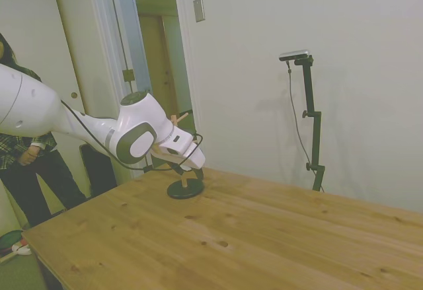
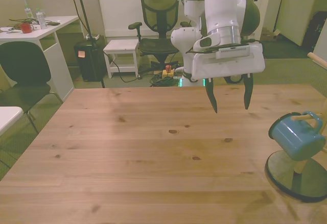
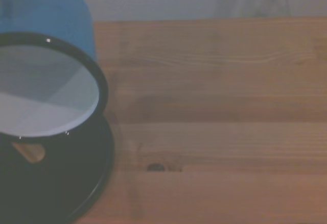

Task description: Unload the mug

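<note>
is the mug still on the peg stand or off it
On it: the mug hangs tipped by its handle from a peg of the stand; the open gripper is apart.

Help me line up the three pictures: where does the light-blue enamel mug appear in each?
Side view: not visible; the white arm covers that spot.
Front view: light-blue enamel mug at the right edge, hanging tilted on a wooden peg.
Wrist view: mug at the edge, white inside facing the camera.
Shared landmark: the stand's dark round base.

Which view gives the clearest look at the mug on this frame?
The front view: the mug shows whole, hanging by its handle on the peg stand, with the open end effector apart from it. The wrist view shows its rim, white inside and part of its blue outside, cut off at the left edge. In the side view the arm hides it.
</note>
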Controlling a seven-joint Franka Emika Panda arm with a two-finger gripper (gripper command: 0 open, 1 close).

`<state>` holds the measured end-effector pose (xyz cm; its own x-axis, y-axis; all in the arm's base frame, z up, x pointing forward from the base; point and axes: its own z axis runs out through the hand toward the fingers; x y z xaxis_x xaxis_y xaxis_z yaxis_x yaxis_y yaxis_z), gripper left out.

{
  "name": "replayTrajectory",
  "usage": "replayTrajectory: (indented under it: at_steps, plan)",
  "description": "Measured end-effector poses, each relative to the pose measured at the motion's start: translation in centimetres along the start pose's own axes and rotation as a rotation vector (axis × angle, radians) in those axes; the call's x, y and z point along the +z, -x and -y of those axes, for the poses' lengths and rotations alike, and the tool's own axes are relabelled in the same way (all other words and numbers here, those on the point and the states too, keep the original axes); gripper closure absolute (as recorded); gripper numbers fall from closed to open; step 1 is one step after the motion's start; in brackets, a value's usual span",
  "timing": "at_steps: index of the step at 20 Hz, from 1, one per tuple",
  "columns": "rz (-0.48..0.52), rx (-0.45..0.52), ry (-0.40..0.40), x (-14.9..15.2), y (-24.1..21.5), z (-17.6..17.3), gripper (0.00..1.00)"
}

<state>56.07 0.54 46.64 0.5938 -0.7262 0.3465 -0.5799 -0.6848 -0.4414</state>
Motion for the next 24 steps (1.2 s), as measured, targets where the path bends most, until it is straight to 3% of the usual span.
replayTrajectory:
  at_steps: [4,18,24]
  plan:
    - [-0.033,0.001,-0.026,1.7,-0.5,0.3,0.00]
    - [-0.067,-0.103,-0.118,6.5,0.4,7.1,0.00]
    - [-0.093,-0.119,-0.146,8.2,0.2,8.4,0.00]
